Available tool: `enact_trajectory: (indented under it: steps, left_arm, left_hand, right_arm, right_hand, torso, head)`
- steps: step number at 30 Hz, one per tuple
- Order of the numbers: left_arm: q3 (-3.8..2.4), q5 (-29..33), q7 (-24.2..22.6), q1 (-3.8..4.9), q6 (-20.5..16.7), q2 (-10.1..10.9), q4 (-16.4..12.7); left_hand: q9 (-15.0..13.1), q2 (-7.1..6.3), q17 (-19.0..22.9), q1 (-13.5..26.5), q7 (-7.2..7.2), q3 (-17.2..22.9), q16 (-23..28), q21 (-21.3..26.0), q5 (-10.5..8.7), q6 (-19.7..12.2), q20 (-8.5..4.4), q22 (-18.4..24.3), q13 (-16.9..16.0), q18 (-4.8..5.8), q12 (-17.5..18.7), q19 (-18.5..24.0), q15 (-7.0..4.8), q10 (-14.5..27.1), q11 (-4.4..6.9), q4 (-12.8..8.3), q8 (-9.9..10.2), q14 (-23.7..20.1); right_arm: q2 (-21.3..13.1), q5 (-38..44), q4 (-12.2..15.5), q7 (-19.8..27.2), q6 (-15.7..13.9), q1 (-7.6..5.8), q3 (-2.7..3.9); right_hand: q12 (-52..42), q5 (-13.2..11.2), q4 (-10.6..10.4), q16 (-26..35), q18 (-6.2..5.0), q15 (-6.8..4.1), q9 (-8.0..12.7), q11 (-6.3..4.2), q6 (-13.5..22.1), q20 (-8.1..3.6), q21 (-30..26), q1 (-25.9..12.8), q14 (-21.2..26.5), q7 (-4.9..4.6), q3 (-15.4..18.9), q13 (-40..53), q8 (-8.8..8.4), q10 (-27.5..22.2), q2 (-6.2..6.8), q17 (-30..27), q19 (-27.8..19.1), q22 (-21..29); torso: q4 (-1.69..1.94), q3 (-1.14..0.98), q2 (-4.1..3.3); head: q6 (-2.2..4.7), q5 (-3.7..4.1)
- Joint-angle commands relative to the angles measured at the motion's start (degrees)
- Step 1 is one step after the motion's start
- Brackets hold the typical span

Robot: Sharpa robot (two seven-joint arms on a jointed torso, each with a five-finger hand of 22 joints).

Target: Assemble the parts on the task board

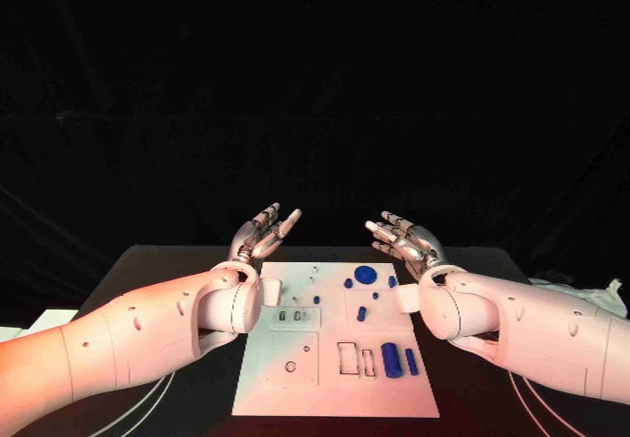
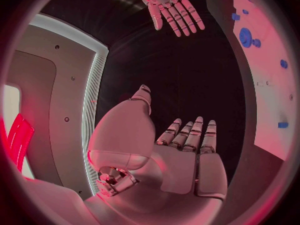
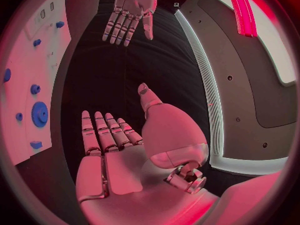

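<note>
Left hand point(image 1: 261, 234) spread wide, fingers apart and straight, palm turned inward, holding nothing and touching nothing. Right hand point(image 1: 406, 238) likewise spread, fingers apart, empty, palm facing the other. Both raised above the far end of the bench point(image 1: 157, 273), one on each side of the task board point(image 1: 269, 382), apart from it and from each other. Both white forearms reaching forward from the near corners, flanking the board's long edges. Task board flat in the middle of the black bench, white, long side running away from the robot. On its far half, a round blue gear-like disc point(image 1: 365, 272), with several small blue pegs point(image 1: 348, 283) near it and a short blue pin point(image 1: 361, 313) further in. On the near half, two blue cylinders point(image 1: 390, 356) side by side, just beside a rectangular cut-out point(image 1: 348, 357). Nothing between the hands and the parts.
</note>
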State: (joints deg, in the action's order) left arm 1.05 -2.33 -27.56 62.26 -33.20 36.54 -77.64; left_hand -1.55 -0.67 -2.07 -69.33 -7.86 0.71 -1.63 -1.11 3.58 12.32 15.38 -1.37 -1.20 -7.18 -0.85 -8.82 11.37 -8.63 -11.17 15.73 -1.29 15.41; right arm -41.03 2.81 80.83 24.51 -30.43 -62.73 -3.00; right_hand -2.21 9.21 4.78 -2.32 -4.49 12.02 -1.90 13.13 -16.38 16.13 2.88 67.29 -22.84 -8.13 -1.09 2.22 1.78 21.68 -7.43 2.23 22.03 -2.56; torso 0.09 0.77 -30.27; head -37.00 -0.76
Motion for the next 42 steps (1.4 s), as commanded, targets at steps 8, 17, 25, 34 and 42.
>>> enact_trajectory:
  steps: [8, 17, 25, 34, 42]
  left_arm:
    - [0.02, -2.58, 0.34, 0.23, 6.37, -0.54, 0.78]
    - [0.03, 0.41, -2.74, 0.00, 6.36, 5.00, -2.86]
    - [-0.08, -0.01, -1.62, 0.06, 7.94, 7.93, -7.52]
    - [-0.16, -0.07, 0.22, 0.29, 9.30, 11.21, -13.71]
    - [-0.54, 0.44, 1.14, 0.59, 9.77, 12.79, -18.05]
  left_hand:
    - [-2.47, 2.36, -3.92, -6.74, -7.97, 0.40, -8.30, -10.86, 0.60, 26.15, 1.21, -5.26, -2.51, -2.23, -5.90, -30.58, 0.02, -31.35, -2.39, -0.32, -5.45, 33.04]
    - [-3.08, 2.34, -8.37, -9.59, -4.97, -0.36, -12.12, -16.92, 0.54, 40.29, -2.28, -7.10, -3.46, -3.49, -8.37, -45.65, -4.73, -48.08, 1.45, -2.04, -7.99, 48.93]
    - [-3.23, 2.20, -13.49, -10.83, -3.87, -0.64, -16.09, -19.51, 0.57, 43.07, -4.58, -8.19, -4.39, -3.34, -8.49, -51.56, -6.91, -52.52, 3.02, -3.02, -7.82, 55.37]
    - [-3.17, 2.28, -17.91, -10.83, -3.78, -1.11, -20.02, -21.05, 0.55, 43.46, -5.22, -9.13, -4.77, -3.23, -7.74, -53.31, -7.39, -52.75, 3.20, -3.29, -7.10, 55.68]
    - [-3.14, 2.43, -21.41, -10.65, -3.72, -1.62, -23.07, -23.38, 0.55, 43.72, -5.48, -10.63, -5.15, -3.17, -7.15, -54.89, -7.41, -52.89, 3.25, -3.50, -6.49, 53.22]
  right_arm:
    - [1.72, 6.48, -4.11, -6.05, 18.84, -1.15, -1.15]
    - [-0.92, 32.17, -7.51, -3.99, 7.94, -3.13, -0.29]
    - [-2.01, 42.22, -6.36, -6.00, 5.56, -3.90, 0.02]
    - [-3.19, 62.91, -4.16, -14.10, 5.37, -5.25, 1.03]
    - [-2.80, 75.60, -3.34, -22.45, 8.96, -6.73, 1.21]
  right_hand:
    - [-3.62, 2.79, 6.69, -3.35, -6.19, -2.78, -1.92, -2.28, -31.24, -0.36, 6.61, 8.08, -33.24, -3.96, -2.34, 1.38, 3.46, 32.80, 0.40, 1.40, 26.98, -1.70]
    - [-2.26, 2.79, 9.19, -2.58, -6.14, -5.04, -1.92, -4.10, -38.13, -2.98, 8.26, 7.20, -40.02, -3.46, -5.55, 1.42, 2.47, 39.28, 0.71, 1.40, 34.39, -1.44]
    - [-1.47, 4.97, 10.61, -2.43, -6.17, -6.42, -1.92, -4.68, -39.90, -5.13, 10.73, 5.85, -44.17, -3.50, -8.49, 1.49, 2.02, 41.82, 1.76, 1.51, 40.29, -2.12]
    - [-1.84, 4.00, 11.33, -3.52, -5.98, -8.97, -2.09, -6.26, -42.14, -8.41, 17.07, 5.57, -50.55, -2.43, -9.98, 1.74, 2.30, 45.34, 3.30, 1.70, 49.85, -4.72]
    - [-1.58, 2.48, 10.98, -12.52, -5.78, -12.34, -2.08, -8.44, -44.08, -11.41, 24.88, 4.73, -63.57, -0.86, -10.61, 1.94, 2.14, 48.50, 4.95, 8.10, 55.68, -8.93]
  torso:
    - [0.01, 0.03, 0.02]
    - [-0.39, -0.39, -2.58]
    - [-0.05, -0.09, -4.38]
    - [1.20, -0.10, -7.00]
    - [2.18, 0.15, -9.14]
  head:
    - [0.00, 0.00]
    - [0.43, 1.26]
    - [1.06, 2.22]
    - [2.26, 3.33]
    - [2.66, 4.37]
